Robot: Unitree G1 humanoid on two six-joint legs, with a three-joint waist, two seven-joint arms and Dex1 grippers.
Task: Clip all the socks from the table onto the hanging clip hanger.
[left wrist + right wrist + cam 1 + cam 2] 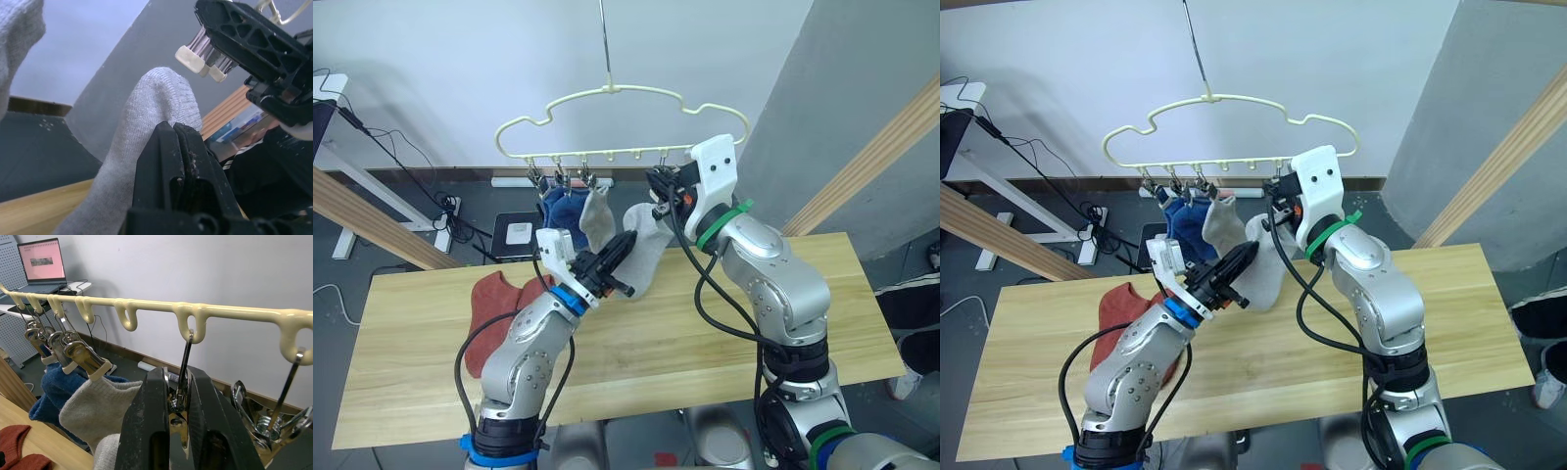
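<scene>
The cream clip hanger (617, 93) hangs from a wire above the table (724, 343). Two blue socks (560, 206) and one grey sock (596, 220) hang from its left clips. My left gripper (626, 242) is shut on a second grey sock (652, 253), holding it up just below the row of clips. My right gripper (178, 379) is shut on a metal clip (182, 399) further right on the hanger, beside that sock. Two rust-red socks (499, 299) lie on the table at the left.
Thick pale wooden poles slant past the table on the left (372, 220) and right (871, 162). A white box (519, 232) and cables lie on the floor behind the table. A laptop (41, 262) stands far back in the right wrist view.
</scene>
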